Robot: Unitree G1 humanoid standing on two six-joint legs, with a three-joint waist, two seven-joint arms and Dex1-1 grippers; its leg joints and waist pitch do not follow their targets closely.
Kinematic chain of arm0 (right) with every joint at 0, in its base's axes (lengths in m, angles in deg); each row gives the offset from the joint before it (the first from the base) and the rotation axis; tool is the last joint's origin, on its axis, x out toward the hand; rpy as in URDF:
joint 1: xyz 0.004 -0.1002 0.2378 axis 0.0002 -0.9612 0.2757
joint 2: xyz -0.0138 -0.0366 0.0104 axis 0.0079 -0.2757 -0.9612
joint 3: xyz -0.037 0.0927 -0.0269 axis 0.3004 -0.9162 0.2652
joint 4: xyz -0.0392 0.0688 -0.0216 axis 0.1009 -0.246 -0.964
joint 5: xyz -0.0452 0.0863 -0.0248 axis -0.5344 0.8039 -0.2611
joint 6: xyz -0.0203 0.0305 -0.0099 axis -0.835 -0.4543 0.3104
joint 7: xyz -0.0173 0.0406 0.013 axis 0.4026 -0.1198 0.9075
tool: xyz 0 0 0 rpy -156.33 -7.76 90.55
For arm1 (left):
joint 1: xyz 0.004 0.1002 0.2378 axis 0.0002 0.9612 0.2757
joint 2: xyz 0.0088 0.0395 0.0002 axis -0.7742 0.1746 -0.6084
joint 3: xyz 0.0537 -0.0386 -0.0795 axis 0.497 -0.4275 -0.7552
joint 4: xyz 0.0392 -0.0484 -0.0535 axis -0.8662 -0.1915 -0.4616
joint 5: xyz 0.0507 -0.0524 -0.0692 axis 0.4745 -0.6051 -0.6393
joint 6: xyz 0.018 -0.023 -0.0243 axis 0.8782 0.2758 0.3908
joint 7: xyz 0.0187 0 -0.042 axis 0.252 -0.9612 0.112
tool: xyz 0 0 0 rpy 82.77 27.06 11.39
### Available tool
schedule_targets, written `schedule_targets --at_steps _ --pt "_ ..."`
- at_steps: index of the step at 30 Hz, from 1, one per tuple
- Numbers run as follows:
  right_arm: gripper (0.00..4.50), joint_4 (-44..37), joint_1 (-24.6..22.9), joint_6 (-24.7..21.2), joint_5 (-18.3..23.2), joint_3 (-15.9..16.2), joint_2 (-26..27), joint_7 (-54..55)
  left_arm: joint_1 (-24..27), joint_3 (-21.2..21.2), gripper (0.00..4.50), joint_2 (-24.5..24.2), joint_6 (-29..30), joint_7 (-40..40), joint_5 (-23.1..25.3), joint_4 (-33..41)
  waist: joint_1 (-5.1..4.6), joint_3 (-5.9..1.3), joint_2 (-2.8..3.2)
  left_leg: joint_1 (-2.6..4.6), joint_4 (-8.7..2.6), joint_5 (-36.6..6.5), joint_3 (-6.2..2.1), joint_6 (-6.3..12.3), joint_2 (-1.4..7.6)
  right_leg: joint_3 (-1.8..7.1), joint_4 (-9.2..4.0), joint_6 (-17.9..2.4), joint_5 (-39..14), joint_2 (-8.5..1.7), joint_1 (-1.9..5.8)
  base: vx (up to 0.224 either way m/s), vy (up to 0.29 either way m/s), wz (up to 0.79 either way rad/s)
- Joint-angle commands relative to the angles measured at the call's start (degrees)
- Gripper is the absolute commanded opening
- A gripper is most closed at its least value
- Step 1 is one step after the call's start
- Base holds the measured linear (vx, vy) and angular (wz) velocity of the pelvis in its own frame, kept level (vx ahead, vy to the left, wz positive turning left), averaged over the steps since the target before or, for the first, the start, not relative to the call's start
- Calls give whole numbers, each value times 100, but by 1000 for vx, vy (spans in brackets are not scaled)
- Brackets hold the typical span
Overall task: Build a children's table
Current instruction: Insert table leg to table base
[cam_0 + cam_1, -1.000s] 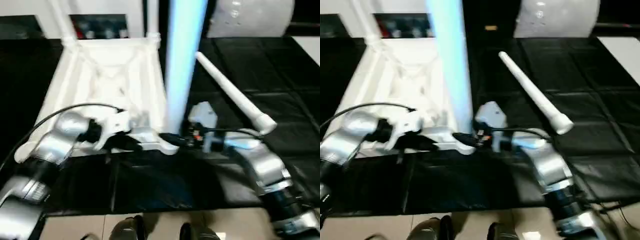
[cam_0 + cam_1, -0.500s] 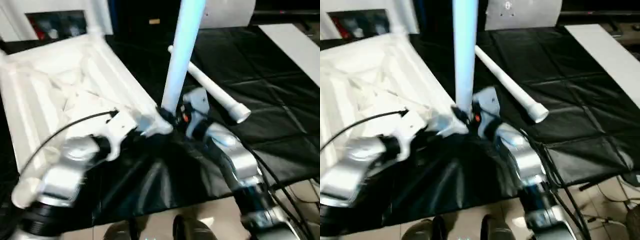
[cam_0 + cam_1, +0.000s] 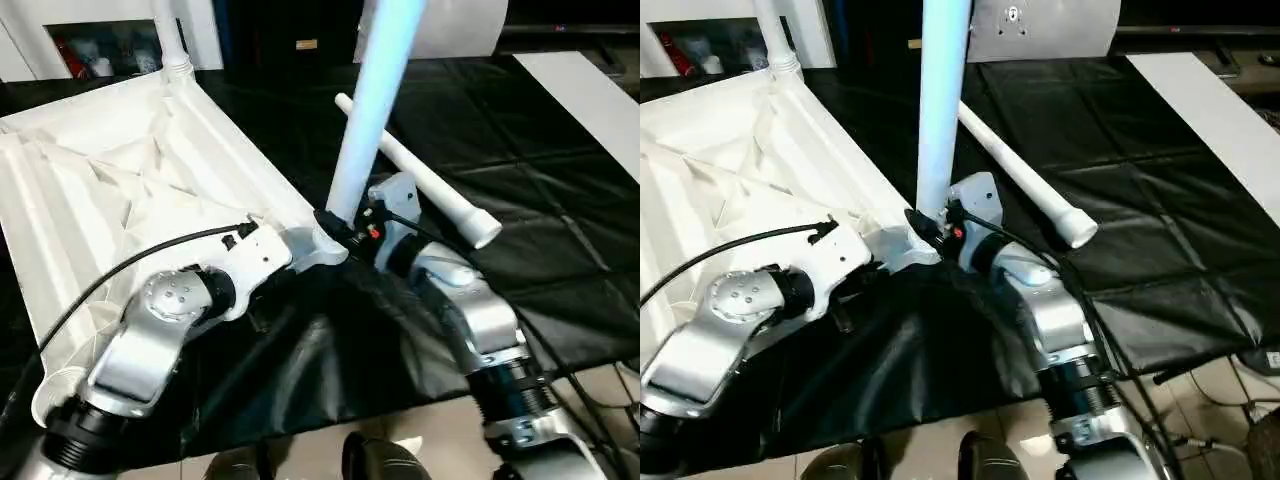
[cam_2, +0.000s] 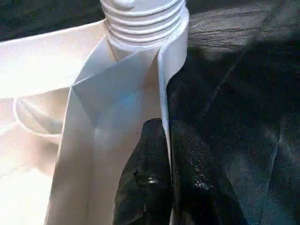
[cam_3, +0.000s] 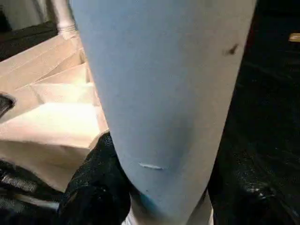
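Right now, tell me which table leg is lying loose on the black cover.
The leg lying flat beyond the right end effector. The other legs stand upright in corner sockets: one gripped there, one at each far corner.

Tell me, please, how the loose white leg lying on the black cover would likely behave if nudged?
The loose leg is a round tube, so it would probably roll. Its taper suggests a curving path. It looks like stiff, light plastic.
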Motion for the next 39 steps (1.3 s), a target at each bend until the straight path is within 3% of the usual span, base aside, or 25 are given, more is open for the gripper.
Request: schedule_targets --at_steps 1,6,11,15,21,27,31,35,36,39 --pt "191 544 -367 -756 120 48 -210 -324 23 60 0 -273 -260 -428 6 -168 48 -275 124 155 -501 -1684 -386 -99 691 494 -426 -1108 -1115 -690 124 0 0 0" --pt "191 525 -221 -1044 371 -188 -465 -606 -164 195 0 -688 -707 -988 -105 -505 98 -357 118 158 -430 -1067 -345 123 677 461 -343 -1380 -422 -668 194 0 0 0" --pt "191 267 -235 -598 224 -128 -671 -762 -299 251 0 -766 -710 -983 -35 -809 175 -381 111 189 -390 -931 -306 94 697 448 -309 -1468 -279 -660 198 0 0 0" --pt "191 -262 -542 30 -277 469 -931 -1010 -371 258 0 -620 -656 -798 -16 -952 199 -410 96 175 -380 -770 -308 132 700 426 -272 -1464 -171 -649 220 0 0 0" --pt "191 -572 -763 495 -653 938 -1033 -1084 -381 348 0 -596 -745 -844 -112 -977 209 -420 82 163 -347 -792 -309 232 678 435 -291 -1465 -310 -670 244 0 0 0" --pt "191 -422 -671 334 -424 795 -999 -1155 -358 397 0 -685 -1001 -1113 -184 -1045 202 -474 86 151 -305 -477 -314 456 671 414 -226 -1552 87 -645 273 0 0 0" --pt "191 -108 -457 -80 -90 583 -968 -1342 -341 502 0 -891 -1332 -1643 -324 -1028 183 -474 71 140 -285 -479 -315 534 661 408 -212 -1620 147 -650 283 0 0 0" --pt "191 -25 -341 -325 142 406 -904 -1388 -368 538 0 -967 -1407 -1862 -393 -1015 174 -453 76 154 -295 -676 -318 409 676 414 -239 -1569 -280 -653 264 0 0 0" --pt "191 -59 -221 -829 445 217 -872 -1477 -409 565 0 -1027 -1466 -2042 -450 -1014 174 -445 73 167 -305 -731 -322 364 679 414 -250 -1552 -414 -648 253 0 0 0" --pt "191 -69 -114 -1299 628 183 -933 -1632 -449 606 0 -1053 -1561 -2173 -473 -1038 180 -436 73 171 -300 -887 -321 275 672 424 -274 -1519 -713 -651 245 0 0 0"
